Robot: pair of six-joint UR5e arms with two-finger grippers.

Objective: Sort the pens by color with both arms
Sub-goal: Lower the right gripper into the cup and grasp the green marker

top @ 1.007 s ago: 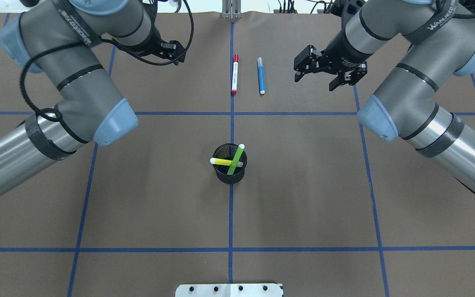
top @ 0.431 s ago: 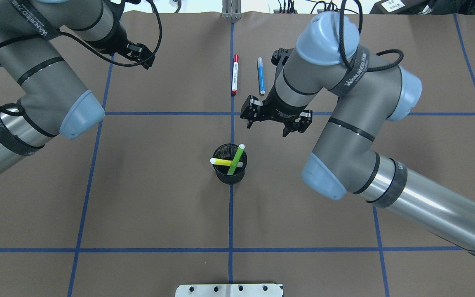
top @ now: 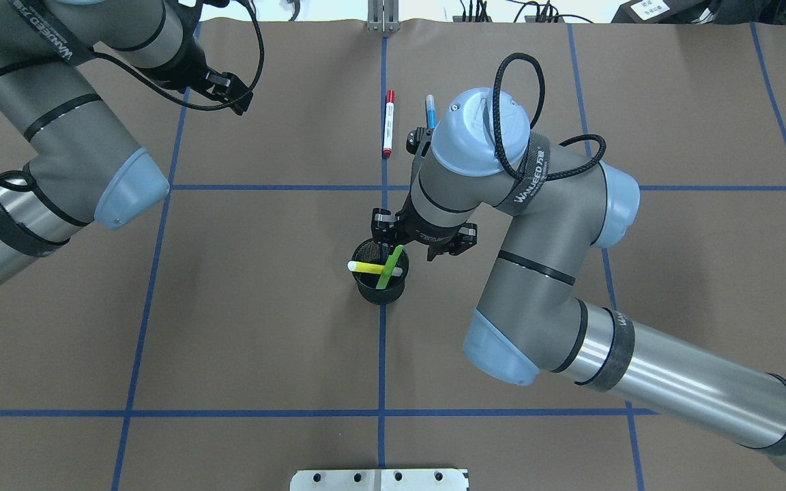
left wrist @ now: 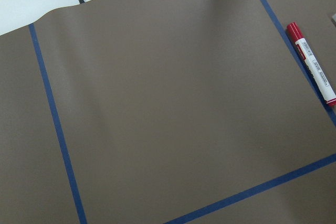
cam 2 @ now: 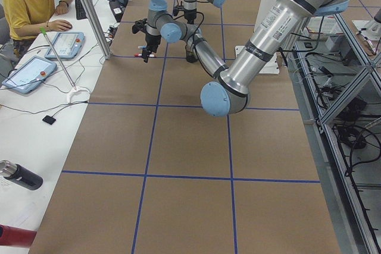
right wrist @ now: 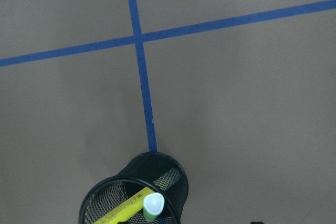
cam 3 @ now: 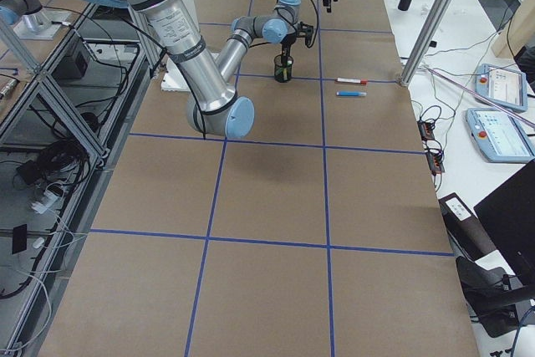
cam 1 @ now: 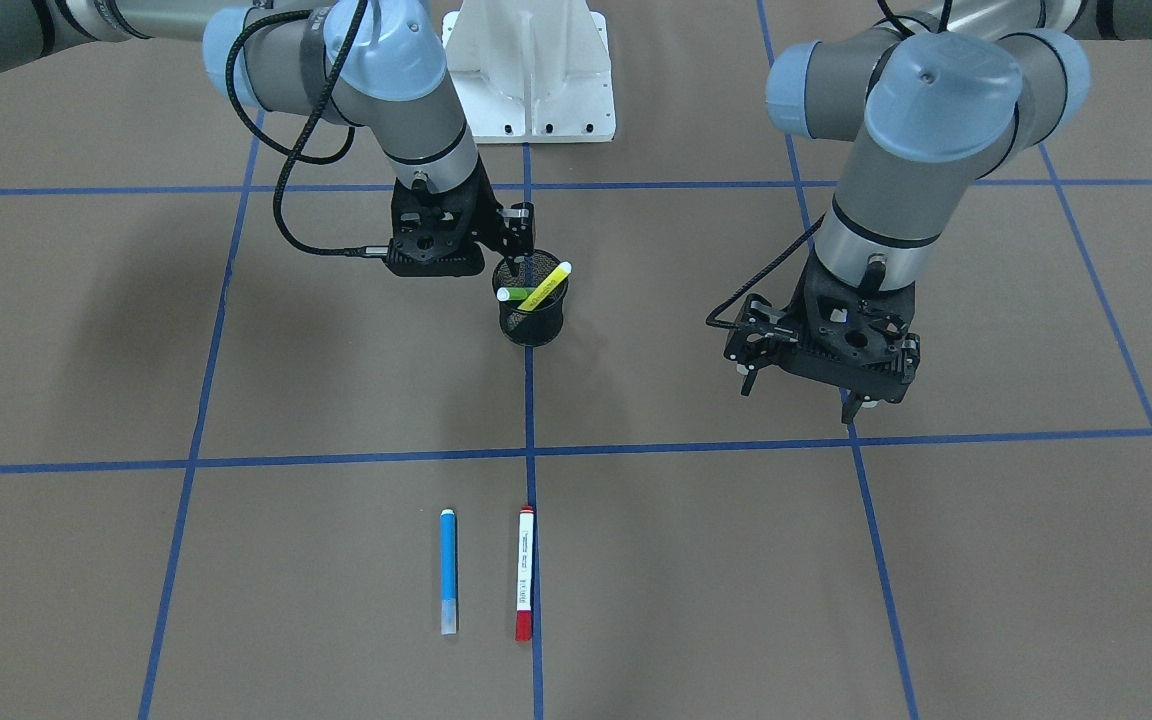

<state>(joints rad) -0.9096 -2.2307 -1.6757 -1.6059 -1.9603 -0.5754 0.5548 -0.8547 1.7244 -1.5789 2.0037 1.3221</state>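
Observation:
A lime green pen (top: 389,266) and a yellow pen (top: 369,268) stand crossed in the black mesh cup (top: 379,292) at the table's middle. The white pen with the red cap (top: 387,123) and the blue pen (top: 430,109) lie side by side farther back; my right arm covers part of the blue one. My right gripper (top: 406,244) hangs open and empty just behind the cup's rim (cam 1: 533,335). The right wrist view shows the cup (right wrist: 176,174) and the green pen's pale tip (right wrist: 154,203) right below. My left gripper (cam 1: 804,388) hangs open and empty, far from the pens.
Blue tape lines (top: 383,354) divide the brown table cover into squares. The white base (cam 1: 531,70) stands at the robot's side of the table. An operator (cam 2: 33,1) sits at a side desk with tablets, beyond the table's far edge.
My right arm has swung from the back right across to the middle, and its gripper now hangs at the cup. My left arm has drawn back to the left. The pens have not moved.

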